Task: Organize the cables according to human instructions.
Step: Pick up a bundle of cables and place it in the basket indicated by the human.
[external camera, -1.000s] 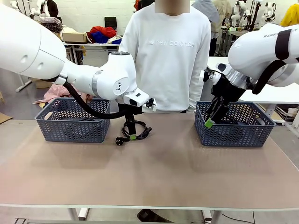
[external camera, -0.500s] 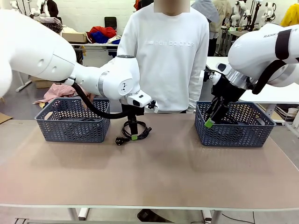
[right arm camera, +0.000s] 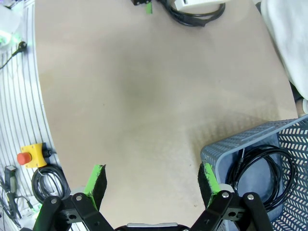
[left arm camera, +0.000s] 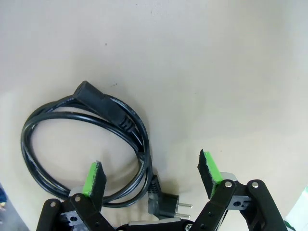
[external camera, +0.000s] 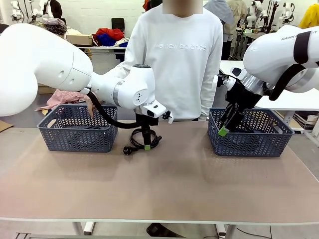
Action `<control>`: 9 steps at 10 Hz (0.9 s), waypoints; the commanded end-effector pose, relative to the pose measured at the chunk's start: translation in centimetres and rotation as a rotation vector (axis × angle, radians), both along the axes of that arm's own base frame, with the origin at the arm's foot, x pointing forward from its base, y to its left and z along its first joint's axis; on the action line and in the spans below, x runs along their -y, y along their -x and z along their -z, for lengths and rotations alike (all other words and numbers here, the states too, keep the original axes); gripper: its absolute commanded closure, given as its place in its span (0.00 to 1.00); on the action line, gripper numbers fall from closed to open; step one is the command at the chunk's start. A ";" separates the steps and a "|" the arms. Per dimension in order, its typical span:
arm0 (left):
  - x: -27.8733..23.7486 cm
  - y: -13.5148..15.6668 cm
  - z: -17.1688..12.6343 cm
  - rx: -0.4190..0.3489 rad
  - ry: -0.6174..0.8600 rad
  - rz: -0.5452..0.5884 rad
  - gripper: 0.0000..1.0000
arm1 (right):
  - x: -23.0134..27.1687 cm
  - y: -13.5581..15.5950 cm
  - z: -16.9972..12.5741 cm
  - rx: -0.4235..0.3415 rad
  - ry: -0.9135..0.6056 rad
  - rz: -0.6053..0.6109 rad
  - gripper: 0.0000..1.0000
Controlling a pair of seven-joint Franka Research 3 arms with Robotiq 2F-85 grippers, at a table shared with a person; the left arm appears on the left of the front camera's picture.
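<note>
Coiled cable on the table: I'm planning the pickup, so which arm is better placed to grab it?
Left. The left gripper hangs open right over the coiled cable; the right gripper is off at the right basket.

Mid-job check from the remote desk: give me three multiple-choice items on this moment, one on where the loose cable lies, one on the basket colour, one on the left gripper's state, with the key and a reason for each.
1. Where does the coiled cable under the left gripper lie?
A. On the bare table between the two baskets
B. Inside the left basket
C. In the person's hand

2. What colour are the two baskets?
A. White
B. Dark blue-grey
C. Red

3. How does the left gripper stand?
A. Shut on the cable
B. Shut and empty
C. Open over the cable

Key: 1 A, the front view shows the coil on the table between the left basket and the right basket. 2 B, both lattice walls are dark blue-grey. 3 C, the left wrist view shows its green pads spread wide, one over the coil's strands and the other beside them.
</note>
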State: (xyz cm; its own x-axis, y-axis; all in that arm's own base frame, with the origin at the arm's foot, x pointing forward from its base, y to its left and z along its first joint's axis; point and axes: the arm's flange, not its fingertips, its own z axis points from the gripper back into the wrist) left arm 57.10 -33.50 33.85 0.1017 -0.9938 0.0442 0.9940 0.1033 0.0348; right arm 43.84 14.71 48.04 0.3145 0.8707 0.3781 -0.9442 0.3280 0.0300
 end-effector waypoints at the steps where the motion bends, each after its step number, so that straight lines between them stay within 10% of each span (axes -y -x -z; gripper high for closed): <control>1: 0.2 0.3 0.3 0.025 -0.024 -0.005 0.00 | -0.1 0.0 -0.2 0.005 0.000 0.002 0.00; 9: 0.1 0.2 1.9 -0.021 -0.023 -0.009 0.00 | -0.1 0.0 -0.2 0.005 0.000 0.002 0.00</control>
State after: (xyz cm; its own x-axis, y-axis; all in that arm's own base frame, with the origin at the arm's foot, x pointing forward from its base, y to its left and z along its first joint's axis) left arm 56.95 -33.66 31.95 0.0947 -0.9952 0.0242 0.9954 0.0951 0.0153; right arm 43.84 14.71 48.04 0.3145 0.8707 0.3781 -0.9442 0.3280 0.0300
